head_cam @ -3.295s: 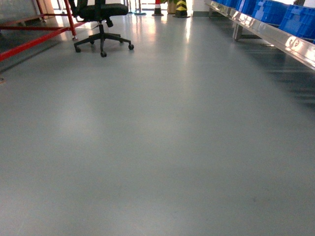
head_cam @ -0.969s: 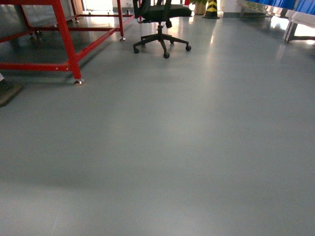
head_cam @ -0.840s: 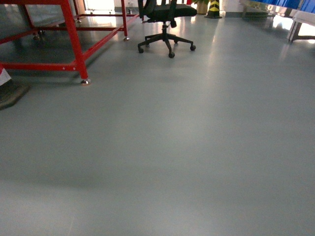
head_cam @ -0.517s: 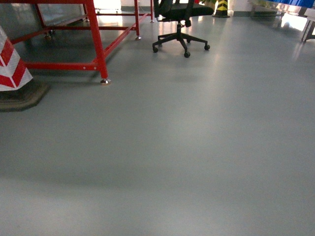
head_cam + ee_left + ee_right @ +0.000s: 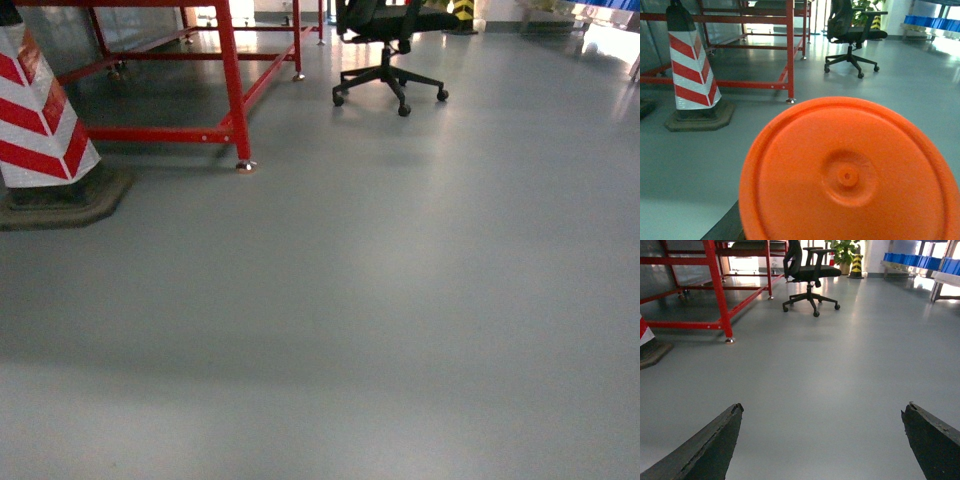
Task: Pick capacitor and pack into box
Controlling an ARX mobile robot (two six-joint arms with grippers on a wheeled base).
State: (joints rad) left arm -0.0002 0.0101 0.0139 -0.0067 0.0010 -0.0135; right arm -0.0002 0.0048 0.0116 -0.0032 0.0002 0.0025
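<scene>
An orange-red rounded capacitor [image 5: 847, 175] fills the lower middle of the left wrist view, very close to the camera. My left gripper [image 5: 840, 222] is shut on it. Only one dark finger [image 5: 726, 227] shows, at the capacitor's lower left; the rest of the jaws is hidden behind it. In the right wrist view my right gripper [image 5: 824, 407] is open, its two dark fingertips far apart over bare grey floor with nothing between them. The box is out of view. Neither gripper shows in the head view.
A red-and-white striped cone [image 5: 40, 110] on a dark base stands at the left. Beside it is a red metal frame [image 5: 232, 90], with a black office chair [image 5: 390, 60] behind. Blue bins [image 5: 920, 261] line the far right. Grey floor [image 5: 380, 320] stretches ahead.
The head view has swung left. The red frame and the chair have slid rightward in it, the striped cone has come in at the left, and the blue bins have almost left the frame.
</scene>
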